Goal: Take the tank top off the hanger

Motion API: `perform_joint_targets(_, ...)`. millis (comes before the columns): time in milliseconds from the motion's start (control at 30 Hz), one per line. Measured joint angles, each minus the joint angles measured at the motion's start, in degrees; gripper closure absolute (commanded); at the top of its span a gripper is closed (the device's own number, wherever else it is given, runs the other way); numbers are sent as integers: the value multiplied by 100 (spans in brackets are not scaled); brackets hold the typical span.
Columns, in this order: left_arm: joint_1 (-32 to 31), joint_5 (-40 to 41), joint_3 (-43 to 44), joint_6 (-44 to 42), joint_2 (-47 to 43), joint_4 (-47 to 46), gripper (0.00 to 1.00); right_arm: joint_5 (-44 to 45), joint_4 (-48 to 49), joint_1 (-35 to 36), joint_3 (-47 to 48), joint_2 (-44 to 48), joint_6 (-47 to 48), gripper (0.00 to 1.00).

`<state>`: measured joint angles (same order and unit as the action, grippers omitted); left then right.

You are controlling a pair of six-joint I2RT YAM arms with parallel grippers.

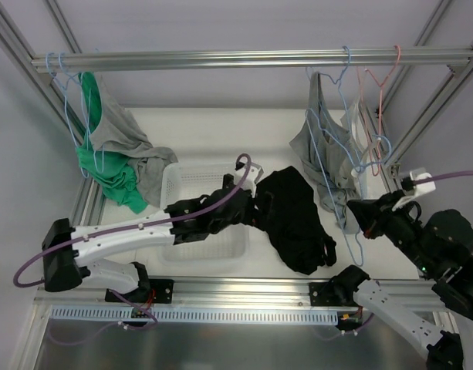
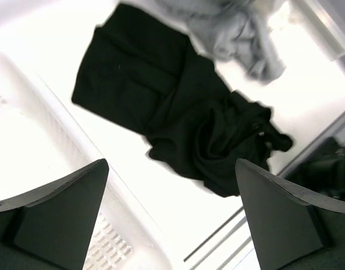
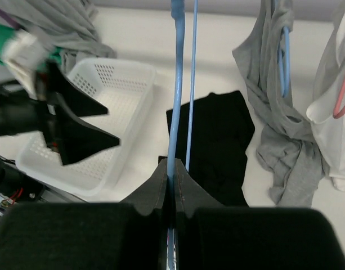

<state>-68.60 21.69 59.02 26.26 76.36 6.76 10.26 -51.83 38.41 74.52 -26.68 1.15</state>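
Now black tank top crumpled on table; L hand agape, R hand pinching blue hanger.

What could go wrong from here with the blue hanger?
The right hand pinches only thin wire of the blue hanger, so it may twist or slip. The gray top hangs close by and might snag it. The left hand, open above the black tank top, might drag it.
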Motion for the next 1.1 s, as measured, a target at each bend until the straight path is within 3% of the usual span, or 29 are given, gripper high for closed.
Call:
perform_joint_targets(200,-4,31,195,-227,-949,151,1,170,-396,0,474,-1204,-22,100)
perform_joint_targets(533,-4,-46,107,-343,-1781,262,1,501,-50,0,2824,-4122,428,100)
perform_joint_targets(800,-4,-201,-389,-330,-2026,378,1,577,22,-229,4369,-5855,728,100)
perform_joint_targets(967,-4,-286,-555,-304,-2253,382,1,538,20,-551,4577,-6387,730,100)
perform_joint_targets(1100,-4,-341,-638,-302,-2284,385,1,474,155,-540,3982,-6269,645,100)
